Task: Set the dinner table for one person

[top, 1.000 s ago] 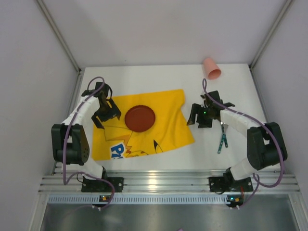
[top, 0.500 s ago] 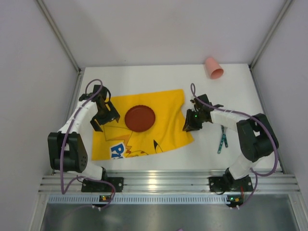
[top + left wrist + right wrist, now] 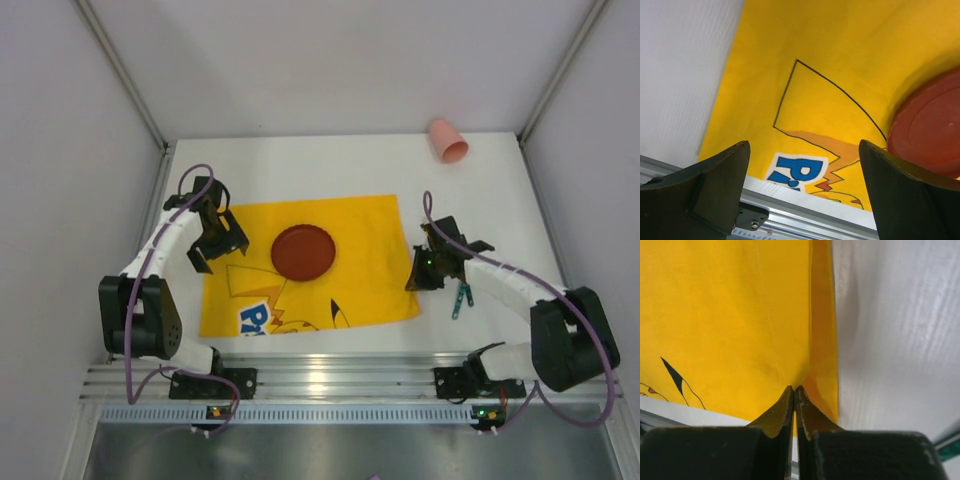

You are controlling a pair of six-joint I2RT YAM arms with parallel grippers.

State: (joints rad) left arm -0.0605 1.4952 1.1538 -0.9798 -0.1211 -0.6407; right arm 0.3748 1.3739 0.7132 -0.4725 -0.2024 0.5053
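Near the left edge of the white dinner table [image 3: 330, 165], the left gripper [image 3: 214, 244] hangs over the left border of the yellow placemat [image 3: 370, 250]. Its fingers are spread wide and hold nothing. The left wrist view shows cloth under the gap and bare table beyond the mat's left edge. The placemat lies in the middle of the table, its near edge close to the aluminium rail [image 3: 340, 380], and a red plate [image 3: 303, 252] sits on it a little left of centre.

At the mat's right border the right gripper [image 3: 794, 389] is closed tight, with a raised fold of the yellow cloth pinched between its tips. The step in hand looks like squaring and flattening the mat. To do it well, the right arm should pull low and level toward the right edge of the table. That way the fold flattens out and the plate is not tipped or dragged. The left gripper could press its border down so the cloth stretches and does not slide as a whole. The pinch should be released only once the edge lies flat.

Just right of that gripper a blue-green utensil [image 3: 462, 294] lies on the bare table; which kind it is cannot be told. A pink cup [image 3: 446, 141] lies on its side near the far right corner, not yet placed.
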